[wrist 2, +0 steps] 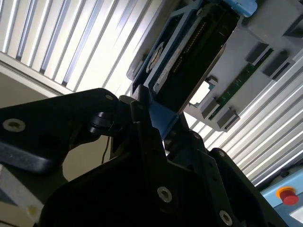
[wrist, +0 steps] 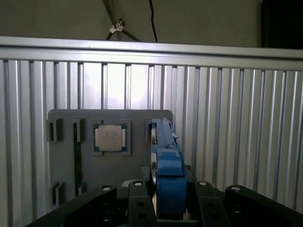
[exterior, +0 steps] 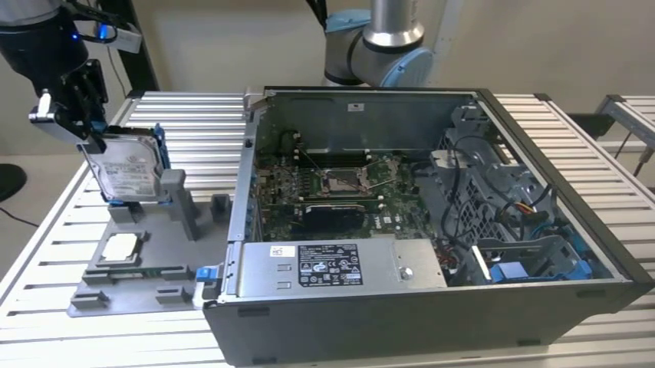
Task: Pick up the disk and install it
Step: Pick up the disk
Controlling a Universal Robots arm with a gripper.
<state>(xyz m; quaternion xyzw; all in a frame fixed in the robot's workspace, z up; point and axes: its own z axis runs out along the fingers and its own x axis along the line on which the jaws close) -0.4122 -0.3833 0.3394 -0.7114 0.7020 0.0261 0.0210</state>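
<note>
The disk (exterior: 125,167) is standing upright over the tray's (exterior: 153,287) twelve o'clock end, at nine o'clock of the case (exterior: 409,322) in the exterior view. The gripper (exterior: 94,134) is clamping its top edge.

The silver-grey disk (exterior: 125,165), white-labelled and blue-framed, is pictured upright on edge, clasped by the gripper (exterior: 95,138), at the exterior view's left.

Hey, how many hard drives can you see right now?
1. The disk stands on edge in the gripper, at the grey fixture on the exterior view's left. Others may be hidden inside the computer case.
</note>
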